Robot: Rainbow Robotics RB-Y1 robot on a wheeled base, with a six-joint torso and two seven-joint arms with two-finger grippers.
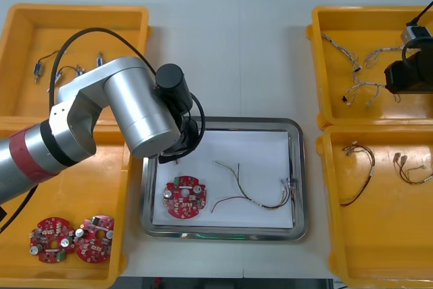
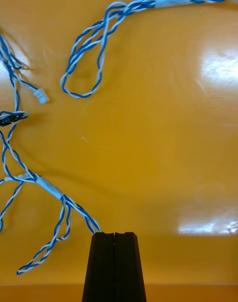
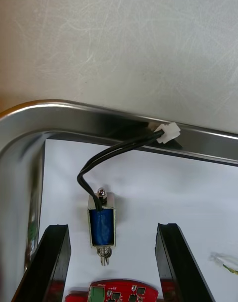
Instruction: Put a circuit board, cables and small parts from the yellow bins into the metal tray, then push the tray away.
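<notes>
- Far-left bin point(image 1: 20, 15): a few small parts point(image 1: 67, 70) lie loose in it. The near-left bin holds two spare boards point(image 1: 71, 238).
- The left arm point(image 1: 122, 99) reaches across to the tray's point(image 1: 298, 167) far-left corner. My guess is it's there because that's the nearest bare bit of liner to the parts bin.
- Left gripper point(image 3: 113, 227): the fingers are spread wide and gripping nothing. A blue-bodied part point(image 3: 101, 222) lies flat on the white liner between them, and its black lead curls up so the white plug rests on the tray rim.
- In the front view the arm covers that corner, so the left wrist view is where the part and the plug on the rim come through.
- Rest of the tray: a board point(image 1: 183, 197) sits at the near left, with thin cables point(image 1: 250, 194) sprawled to its right. So there's a board, cables and a part inside, and I'd say the load is well along.
- Right gripper point(image 2: 115, 234): it's low in the far-right bin with the fingers clenched together. I can't see anything pinched. A blue-white cable point(image 2: 89, 59) loops ahead of it and another strand runs up to the tips.
- The front view adds more cables point(image 1: 358, 167) in the near-right bin.
</notes>
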